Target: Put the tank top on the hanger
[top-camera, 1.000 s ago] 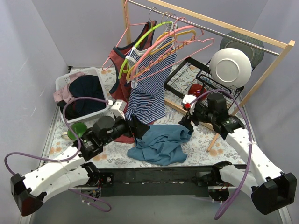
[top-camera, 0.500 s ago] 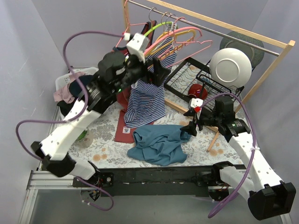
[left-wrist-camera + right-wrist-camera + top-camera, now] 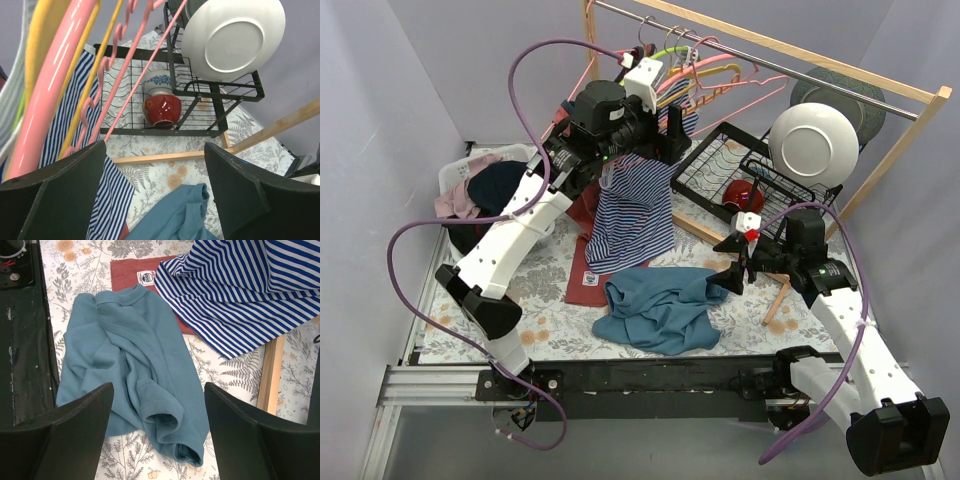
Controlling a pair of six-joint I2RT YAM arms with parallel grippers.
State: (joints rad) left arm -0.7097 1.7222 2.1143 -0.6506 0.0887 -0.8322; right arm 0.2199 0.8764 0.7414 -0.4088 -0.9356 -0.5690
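Hovering over the right-hand edge of the tank top [image 3: 660,310], the right tool [image 3: 728,275] is released, its fingers spread wide and holding nothing. The teal cloth lies straight below it, crumpled flat on the surface [image 3: 550,320]. From the right wrist, the garment's long axis slants away from the tool's opening, with the neckline at the far end and a bunched fold closest under the fingers. The navy-striped top [image 3: 240,295] hangs just beyond that far end and overlaps a brick-red top [image 3: 130,270]. The left tool [image 3: 672,128] is raised high at the rail [image 3: 770,62], also released and empty. The thin pink hanger [image 3: 150,55] slants across just ahead of its left finger, bundled with a thick pink one and a yellow one. The hanger is therefore within the left tool's reach and the tank top within the right tool's, while the two things sit well apart, one up on the rail and one down on the surface. Judging from this, the next move is for the left tool to close on the hanger's shoulder, and it must single out that one from its neighbours.
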